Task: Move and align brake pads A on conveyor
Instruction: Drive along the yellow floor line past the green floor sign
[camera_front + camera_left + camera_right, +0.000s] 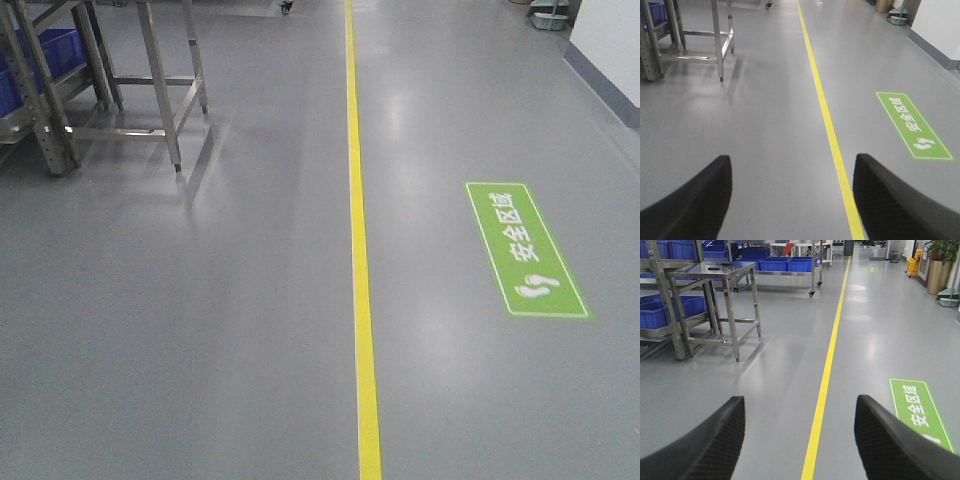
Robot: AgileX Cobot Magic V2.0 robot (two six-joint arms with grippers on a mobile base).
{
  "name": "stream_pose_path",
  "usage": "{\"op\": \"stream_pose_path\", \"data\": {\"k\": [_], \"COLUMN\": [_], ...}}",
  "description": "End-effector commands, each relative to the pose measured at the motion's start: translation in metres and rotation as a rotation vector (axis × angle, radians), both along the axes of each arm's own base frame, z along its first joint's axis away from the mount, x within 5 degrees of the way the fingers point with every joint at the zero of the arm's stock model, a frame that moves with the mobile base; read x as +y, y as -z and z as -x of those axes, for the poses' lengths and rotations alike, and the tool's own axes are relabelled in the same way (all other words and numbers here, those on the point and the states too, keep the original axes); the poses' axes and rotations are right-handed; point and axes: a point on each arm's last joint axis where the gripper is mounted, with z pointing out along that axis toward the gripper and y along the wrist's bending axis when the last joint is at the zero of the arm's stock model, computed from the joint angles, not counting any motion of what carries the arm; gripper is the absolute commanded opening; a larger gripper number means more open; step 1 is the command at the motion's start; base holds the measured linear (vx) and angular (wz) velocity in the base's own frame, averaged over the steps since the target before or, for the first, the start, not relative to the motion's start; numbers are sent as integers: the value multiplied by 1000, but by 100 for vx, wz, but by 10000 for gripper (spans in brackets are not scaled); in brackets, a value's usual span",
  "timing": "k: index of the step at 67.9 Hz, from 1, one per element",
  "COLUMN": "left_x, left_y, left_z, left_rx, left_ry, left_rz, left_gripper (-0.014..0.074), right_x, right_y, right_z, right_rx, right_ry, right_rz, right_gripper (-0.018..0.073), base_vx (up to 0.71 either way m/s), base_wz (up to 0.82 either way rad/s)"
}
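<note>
Neither the brake pads A nor the conveyor shows in any view. My left gripper [792,160] is open above the grey floor, its two black fingers wide apart with nothing between them. My right gripper [800,400] is open as well, empty, with the yellow floor line running between its fingers. Neither gripper appears in the front view.
A yellow line [358,240] runs down the grey floor. A green safety sign [526,250] lies to its right. A steel table [715,270] and racks with blue bins [655,312] stand at the left. A wall [610,40] bounds the far right.
</note>
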Motion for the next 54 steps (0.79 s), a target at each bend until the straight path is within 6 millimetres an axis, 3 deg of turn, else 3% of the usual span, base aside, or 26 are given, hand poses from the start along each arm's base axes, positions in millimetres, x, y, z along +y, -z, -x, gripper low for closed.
{"op": "stream_pose_path", "data": {"k": [1,54], "left_x": [-1,-1], "left_y": [-14,-14], "left_z": [-2,-2], "left_rx": [-87,-87], "left_ry": [2,2], "left_rz": [22,22], "left_gripper": [503,503], "right_x": [0,0], "right_y": [-14,-14], "right_z": [-1,-1], "right_rx": [-86,-86], "right_ry": [5,5], "right_rz": [-5,-5], "right_gripper": [453,453], "base_vx": [65,69], "base_wz": [4,3]}}
